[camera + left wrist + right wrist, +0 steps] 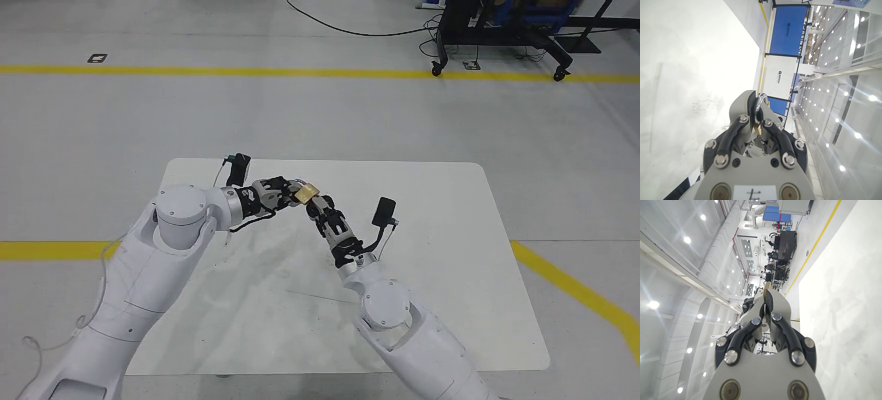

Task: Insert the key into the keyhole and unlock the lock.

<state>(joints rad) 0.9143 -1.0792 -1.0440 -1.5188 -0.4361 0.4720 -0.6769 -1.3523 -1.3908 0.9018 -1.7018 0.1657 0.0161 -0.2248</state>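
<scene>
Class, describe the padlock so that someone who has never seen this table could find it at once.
Look above the white table, where the two arms meet toward its far edge. At that meeting point is the padlock, clamped in the left gripper. Its brass-coloured body and silver shackle stand out from the white arms.

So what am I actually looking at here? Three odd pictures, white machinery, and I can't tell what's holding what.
It's a robot with two arms, each ending in a two-fingered gripper. The top view looks down from its head onto a white table. The other two pictures come from cameras on its wrists. The left gripper is shut on a brass padlock, pinching its silver shackle. The right gripper is shut on a thin metal piece, apparently the key, close to the padlock.
</scene>
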